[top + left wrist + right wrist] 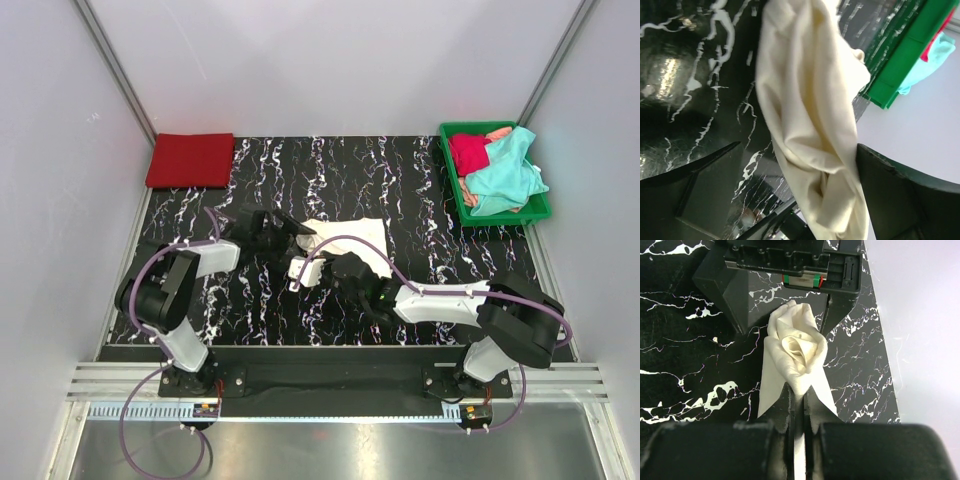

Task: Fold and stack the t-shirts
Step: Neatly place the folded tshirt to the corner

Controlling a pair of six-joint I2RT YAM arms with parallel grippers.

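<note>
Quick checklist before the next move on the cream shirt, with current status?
1. Right gripper shut on cream shirt: ok.
2. Left gripper open, cloth between its fingers: ok.
3. Left gripper gripping the cloth: not ok, not yet closed.
4. Cream shirt lying flat: not ok, bunched at the held end.
5. Red shirt folded at the far left corner: ok.
6. Teal shirt and crimson shirt out of green tray: not ok, both lie in it, unfolded.
</note>
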